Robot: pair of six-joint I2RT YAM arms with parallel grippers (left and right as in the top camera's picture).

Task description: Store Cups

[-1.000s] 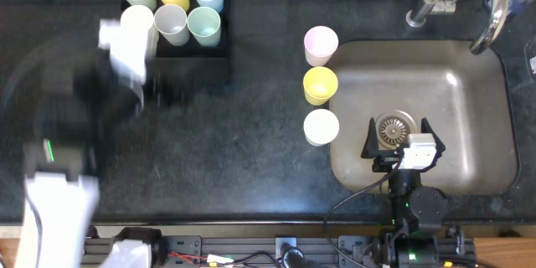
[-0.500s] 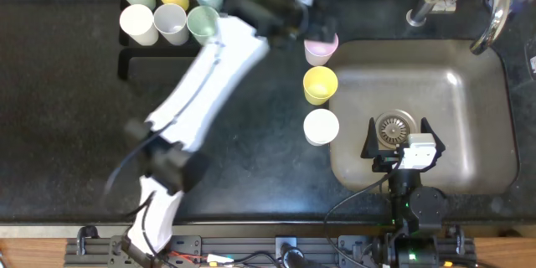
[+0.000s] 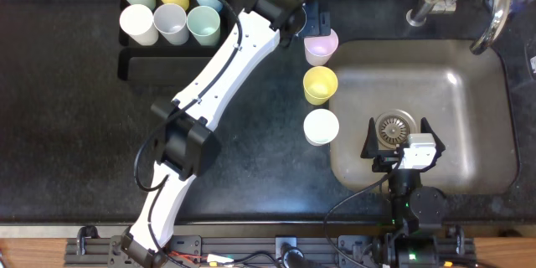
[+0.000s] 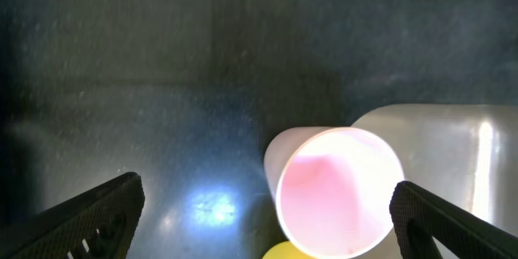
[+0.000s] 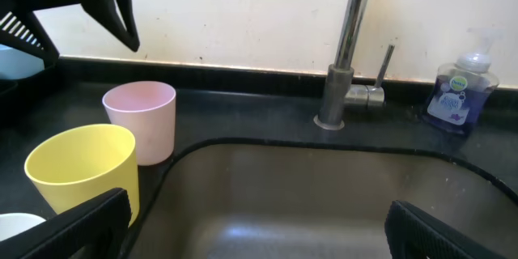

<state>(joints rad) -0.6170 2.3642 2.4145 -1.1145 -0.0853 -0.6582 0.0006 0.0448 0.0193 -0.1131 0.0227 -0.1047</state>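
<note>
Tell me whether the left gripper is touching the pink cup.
Apart. The right wrist view shows the left gripper hanging above the pink cup, with a clear gap over its rim.

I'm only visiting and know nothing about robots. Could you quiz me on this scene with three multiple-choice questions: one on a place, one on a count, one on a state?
1. Where is the left gripper?
A) over the tap
B) above the pink cup
C) over the soap bottle

2. How many cups stand in a line beside the sink?
A) two
B) five
C) three

3. What state is the left gripper in?
A) open, holding nothing
B) shut on a spoon
C) shut on a sponge

Answers:
1 B: its wrist view shows the pink cup between its fingers.
2 C: the pink cup, yellow cup and white cup.
3 A: the fingers are spread wide, clear of the cup.
</note>
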